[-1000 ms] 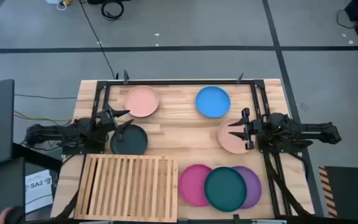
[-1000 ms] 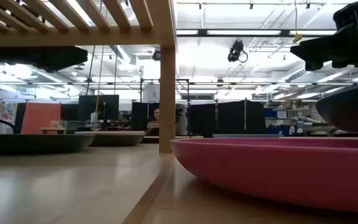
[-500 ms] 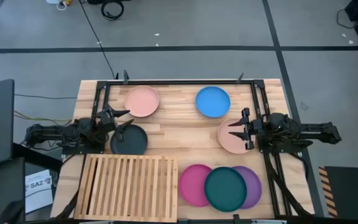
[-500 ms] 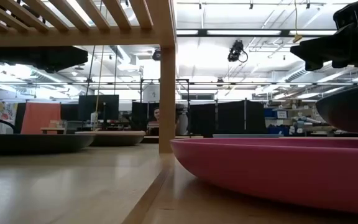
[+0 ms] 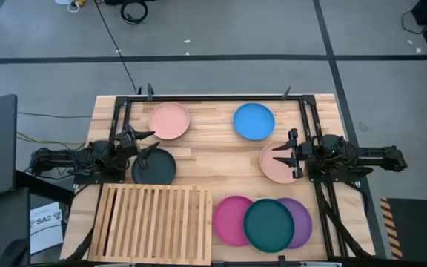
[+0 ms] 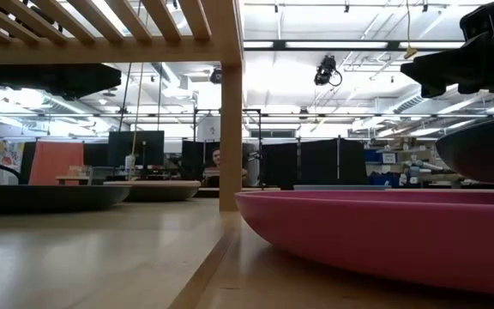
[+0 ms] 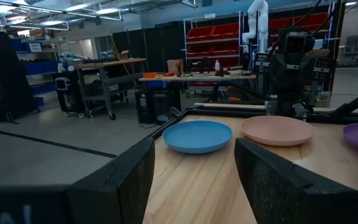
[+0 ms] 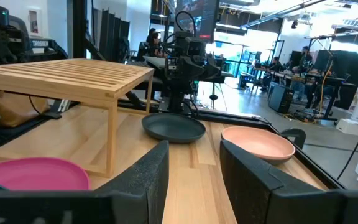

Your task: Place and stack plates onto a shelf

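Seven plates lie flat on the table: black (image 5: 154, 167), two salmon (image 5: 169, 120) (image 5: 271, 167), blue (image 5: 254, 121), and magenta (image 5: 230, 220), teal (image 5: 269, 225) and purple (image 5: 301, 221) overlapping, the teal on top. The slatted wooden shelf (image 5: 154, 222) stands on legs at the near left. My left gripper (image 5: 147, 142) is open beside the black plate's far-left rim. My right gripper (image 5: 279, 158) is open above the right salmon plate. The left wrist view looks between its fingers (image 7: 129, 180) at the blue plate (image 7: 197, 135) and salmon plate (image 7: 277, 130).
A black metal frame (image 5: 213, 97) runs along the far edge and both sides of the table. Bare wood (image 5: 213, 159) lies between the two grippers. The shelf leg (image 6: 230, 129) stands beside the magenta plate (image 6: 384, 232). People and workbenches show in the room beyond.
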